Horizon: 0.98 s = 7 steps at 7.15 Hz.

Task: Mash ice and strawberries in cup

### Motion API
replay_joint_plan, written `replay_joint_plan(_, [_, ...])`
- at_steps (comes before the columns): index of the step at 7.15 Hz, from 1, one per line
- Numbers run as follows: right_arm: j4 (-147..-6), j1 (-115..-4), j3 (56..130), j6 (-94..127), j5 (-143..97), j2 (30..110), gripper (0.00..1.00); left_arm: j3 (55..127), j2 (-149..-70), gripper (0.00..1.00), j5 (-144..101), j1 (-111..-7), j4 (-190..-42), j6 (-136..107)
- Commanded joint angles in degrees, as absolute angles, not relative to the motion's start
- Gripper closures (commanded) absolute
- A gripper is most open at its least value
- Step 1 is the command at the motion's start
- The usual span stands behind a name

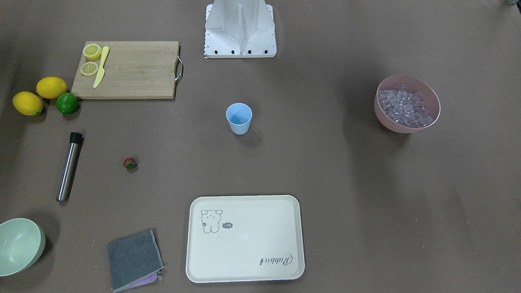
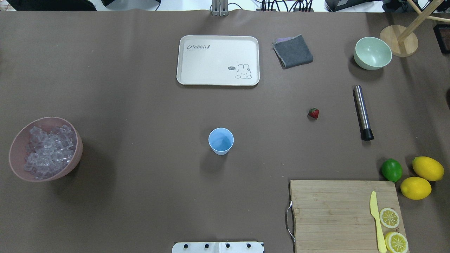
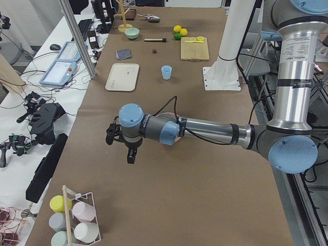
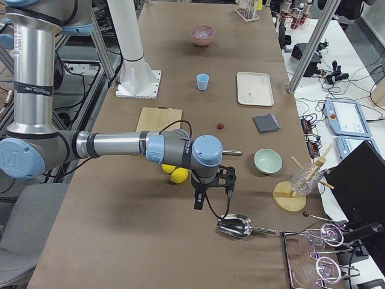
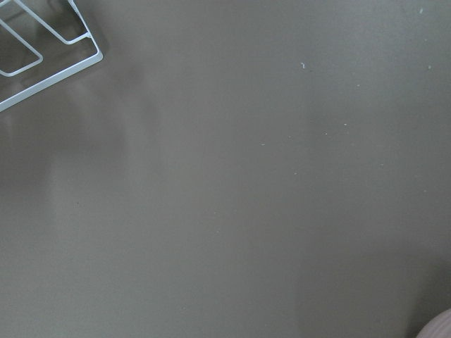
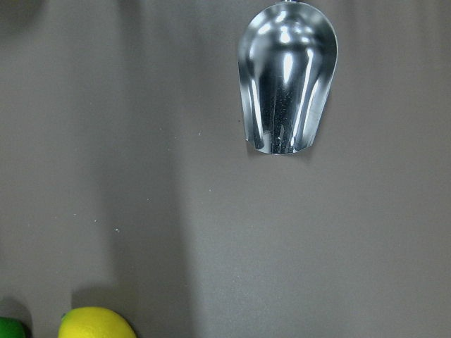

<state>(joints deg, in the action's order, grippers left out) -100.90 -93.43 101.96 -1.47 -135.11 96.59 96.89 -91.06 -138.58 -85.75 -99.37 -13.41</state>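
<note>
The light blue cup (image 1: 239,118) stands upright near the table's middle, also in the overhead view (image 2: 220,141); it looks empty. The ice (image 1: 403,108) fills a pink bowl (image 2: 14,158) at the robot's left end. One small red strawberry (image 1: 130,163) lies on the table, right of the cup in the overhead view (image 2: 314,113). My left gripper (image 3: 130,155) hangs beyond the pink bowl, far from the cup; it is open. My right gripper (image 4: 198,201) hangs past the lemons near a steel scoop (image 6: 285,84); it is open too.
A steel muddler (image 1: 69,167) lies near the strawberry. A cutting board (image 2: 344,214) holds lemon halves and a yellow knife. Two lemons (image 2: 422,177), a lime (image 2: 391,169), a pale green bowl (image 2: 372,53), a grey cloth (image 2: 293,51) and a cream tray (image 2: 218,59) sit around.
</note>
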Motion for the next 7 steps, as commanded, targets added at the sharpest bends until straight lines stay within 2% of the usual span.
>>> replay_joint_plan(1, [-100.90,-93.43,102.04,-1.41,-135.09,96.59,0.00,98.96,-91.14,0.02,-138.43,-85.08,-99.41,-17.48])
replay_joint_plan(4, [-100.90,-93.43,102.39,-1.06,-135.18,96.51,0.00,102.82,-91.14,0.02,-138.25,-77.37,-99.75,-27.75])
replay_joint_plan(7, [-100.90,-93.43,102.48,-0.97,-135.26,96.50,0.00,105.46,-89.58,0.02,-132.46,-64.99,-112.27,-50.38])
